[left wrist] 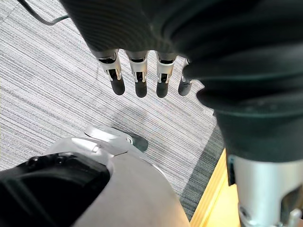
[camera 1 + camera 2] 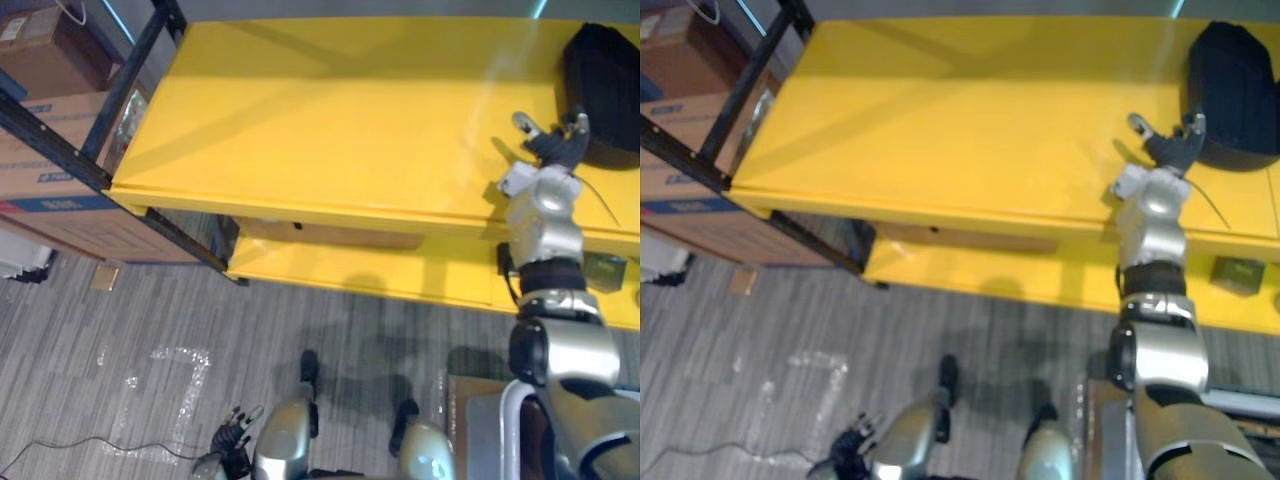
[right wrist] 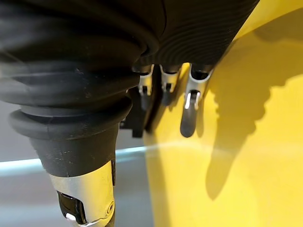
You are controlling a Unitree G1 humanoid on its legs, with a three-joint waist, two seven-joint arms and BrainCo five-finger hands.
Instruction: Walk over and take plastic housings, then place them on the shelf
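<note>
The black plastic housing (image 2: pixel 603 90) lies on the yellow shelf (image 2: pixel 330 120), on its top deck at the far right corner, about 2 o'clock in the head views. The right hand (image 2: pixel 1167 140) hangs over the same deck, with the housing at 1 o'clock from it and just beside it. 1 dark fingertip reaches the housing's near edge, but I cannot tell whether it touches.

The right hand's fingers are spread and fairly straight, the thumb out toward 10 o'clock, and they close on nothing. In the right wrist view the fingers (image 3: pixel 189 111) point down at bare yellow. My reading is that the housing rests on the deck under its own weight and the hand is free of it. Any coming move turns on that small gap toward 1 o'clock.

The left hand (image 2: pixel 232 437) hangs low at 7 o'clock over the grey floor (image 2: pixel 130 320). Its fingers (image 1: pixel 137 78) are straight, side by side and empty. It is well apart from the deck, so the right hand is by far the nearer.

The right edge of both head views cuts off the housing. The part that shows runs from 12 to 6 o'clock, but its true long axis is uncertain. A dark shape past the right hand's fingers in the wrist view could be the housing's edge or the thumb.

The lower deck (image 2: pixel 340 272) is half hidden under the top one, with 1 small box (image 2: pixel 1238 272) on it at 4 o'clock. Cardboard boxes (image 2: pixel 50 160) stand at 9 o'clock
</note>
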